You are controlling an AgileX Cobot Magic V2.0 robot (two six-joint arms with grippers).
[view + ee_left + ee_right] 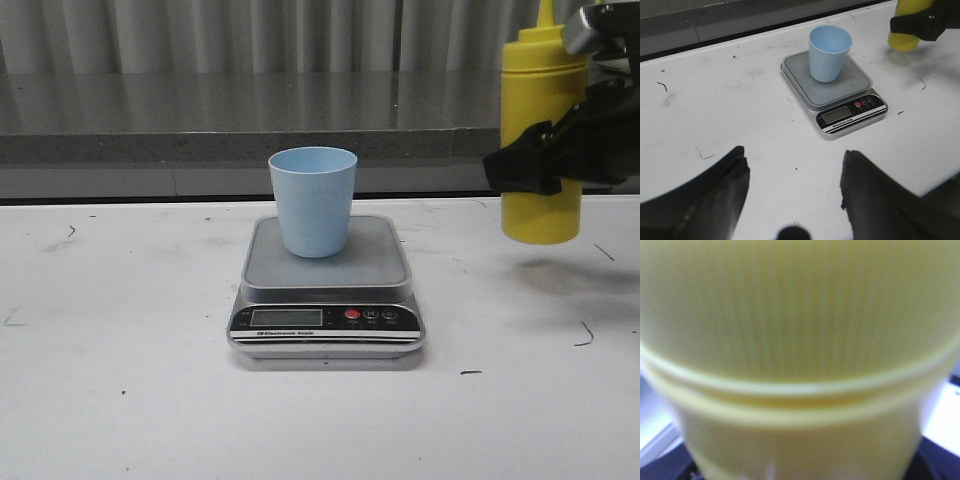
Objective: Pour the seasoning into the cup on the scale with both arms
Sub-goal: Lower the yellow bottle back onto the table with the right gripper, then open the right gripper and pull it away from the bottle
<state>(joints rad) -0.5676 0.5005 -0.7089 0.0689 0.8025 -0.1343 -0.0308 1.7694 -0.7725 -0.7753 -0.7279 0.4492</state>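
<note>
The pale blue cup [313, 200] stands upright on the grey platform of the scale [382, 262] at the table's middle; both also show in the left wrist view, the cup [829, 53] on the scale [860, 82]. My right gripper [545, 160] is shut on the yellow seasoning bottle [540, 100], holding it upright and lifted off the table, to the right of the scale. The bottle fills the right wrist view [800, 360]. My left gripper [792, 172] is open and empty, well short of the scale; it is out of the front view.
The white table [120, 330] carries small dark scuff marks. A grey ledge [200, 110] and a ribbed grey wall run behind it.
</note>
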